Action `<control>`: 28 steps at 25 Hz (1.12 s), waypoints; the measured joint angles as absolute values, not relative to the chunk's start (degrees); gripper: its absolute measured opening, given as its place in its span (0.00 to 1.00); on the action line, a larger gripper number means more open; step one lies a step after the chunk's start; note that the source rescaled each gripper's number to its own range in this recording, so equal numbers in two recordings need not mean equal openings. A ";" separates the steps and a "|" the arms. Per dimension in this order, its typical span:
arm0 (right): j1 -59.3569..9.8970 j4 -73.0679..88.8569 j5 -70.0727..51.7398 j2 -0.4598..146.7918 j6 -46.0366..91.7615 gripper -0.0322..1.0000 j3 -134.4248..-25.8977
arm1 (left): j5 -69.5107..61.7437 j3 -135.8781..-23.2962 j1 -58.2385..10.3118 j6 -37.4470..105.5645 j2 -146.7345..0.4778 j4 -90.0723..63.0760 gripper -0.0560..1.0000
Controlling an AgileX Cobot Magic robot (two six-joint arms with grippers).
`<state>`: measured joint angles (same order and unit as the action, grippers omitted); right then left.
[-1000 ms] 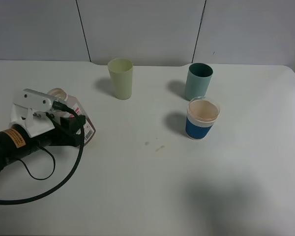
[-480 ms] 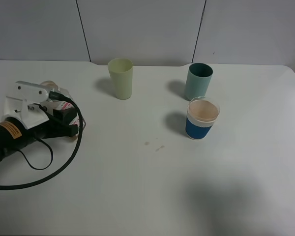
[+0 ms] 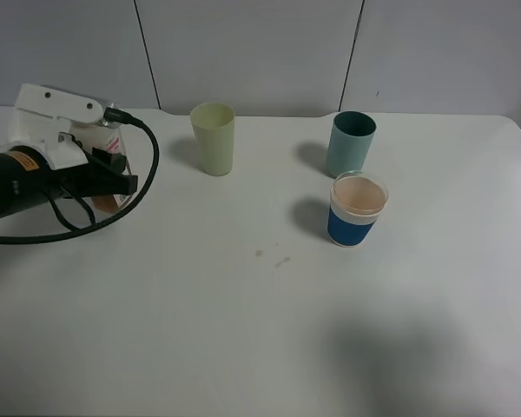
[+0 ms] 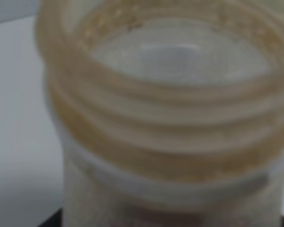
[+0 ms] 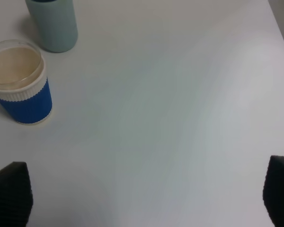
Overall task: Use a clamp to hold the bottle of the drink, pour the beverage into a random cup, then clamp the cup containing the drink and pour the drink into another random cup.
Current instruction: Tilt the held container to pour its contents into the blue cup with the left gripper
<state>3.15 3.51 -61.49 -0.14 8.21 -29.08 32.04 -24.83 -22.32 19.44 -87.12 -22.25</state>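
My left gripper (image 3: 115, 174) is shut on the bottle of the drink (image 3: 105, 203), held above the table at the far left. The left wrist view is filled by the bottle's wide ribbed neck (image 4: 170, 118), blurred and stained brown. The short clear cup with a blue band (image 3: 358, 211) stands right of centre and holds pale tan beverage (image 3: 359, 195). Just behind it is the tall teal cup (image 3: 351, 143). In the right wrist view the blue-banded cup (image 5: 21, 82) and teal cup (image 5: 52, 23) sit ahead of my right gripper (image 5: 144, 198), which is open and empty.
A pale yellow-green tumbler (image 3: 214, 139) stands at the back, left of centre. The left arm's black cable (image 3: 113, 213) loops over the white table (image 3: 260, 330). A grey panelled wall runs behind the table's far edge.
My left arm has lifted and carried the bottle back and to the left, away from the table's middle. The cups and the right gripper have not moved.
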 joint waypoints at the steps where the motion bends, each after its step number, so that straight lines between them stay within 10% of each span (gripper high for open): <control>1: 3.15 3.51 -61.49 -0.14 8.21 0.93 -29.08 | 32.04 -24.83 -22.32 19.44 -87.12 -22.25 0.08; 16: 3.15 3.51 -61.49 -0.14 8.21 0.93 -29.08 | 37.76 -34.90 -39.52 81.84 -86.08 -74.95 0.08; 28: 3.15 3.51 -61.49 -0.14 8.21 0.93 -29.08 | 46.66 -43.92 -51.32 104.33 -90.20 -91.96 0.08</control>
